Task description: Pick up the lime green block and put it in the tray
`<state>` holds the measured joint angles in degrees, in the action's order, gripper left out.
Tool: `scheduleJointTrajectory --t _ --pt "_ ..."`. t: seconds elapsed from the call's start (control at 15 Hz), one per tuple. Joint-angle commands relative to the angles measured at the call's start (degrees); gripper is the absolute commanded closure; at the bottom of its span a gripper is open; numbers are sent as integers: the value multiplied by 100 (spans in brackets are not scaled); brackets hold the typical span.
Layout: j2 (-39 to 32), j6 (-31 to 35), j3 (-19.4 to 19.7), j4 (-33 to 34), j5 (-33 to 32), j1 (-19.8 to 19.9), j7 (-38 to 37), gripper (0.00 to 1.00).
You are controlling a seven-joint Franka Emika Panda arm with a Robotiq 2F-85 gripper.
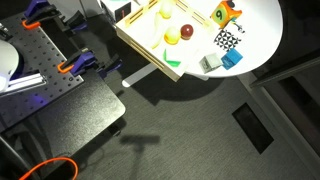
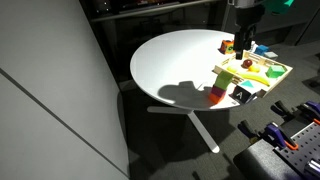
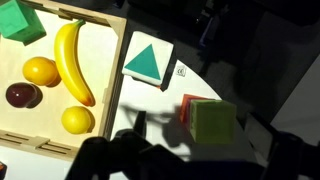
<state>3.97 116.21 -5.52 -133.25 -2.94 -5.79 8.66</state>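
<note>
The lime green block (image 3: 212,122) tops a stack with an orange-red block, on the white table just outside the tray. It also shows in an exterior view (image 1: 221,13). The pale wooden tray (image 3: 112,80) fills the left of the wrist view and holds a banana (image 3: 72,60), round fruits and a green block. It shows in both exterior views (image 1: 140,48) (image 2: 272,78). My gripper (image 3: 200,165) hangs above the block, its dark fingers open on either side and empty. In an exterior view it (image 2: 243,45) hovers at the tray's far end.
A white block with a green triangle (image 3: 147,62) lies between tray and lime block. A black-and-white patterned block (image 1: 228,40) and a blue block (image 1: 232,60) sit near the round table's edge (image 2: 150,85). Dark floor lies beyond the edge.
</note>
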Motion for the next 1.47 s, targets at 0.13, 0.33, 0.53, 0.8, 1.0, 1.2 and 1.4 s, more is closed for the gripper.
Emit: scheduleJointTrajectory --t 0.13,0.33,0.53,0.8,1.0,1.2,1.4 --pt "-329 239 -146 100 -106 -104 -816 0" --pt "-503 546 -187 66 -121 -145 -1201 0" --pt "-674 768 -234 40 -139 -206 -1477 0" --pt "-881 863 -254 37 -185 -309 -1624 0" --pt "-1030 884 -234 47 -294 -349 -1661 0" --pt "-1155 876 -217 64 -395 -354 -1695 0" --pt "-1273 870 -210 92 -445 -366 -1731 0"
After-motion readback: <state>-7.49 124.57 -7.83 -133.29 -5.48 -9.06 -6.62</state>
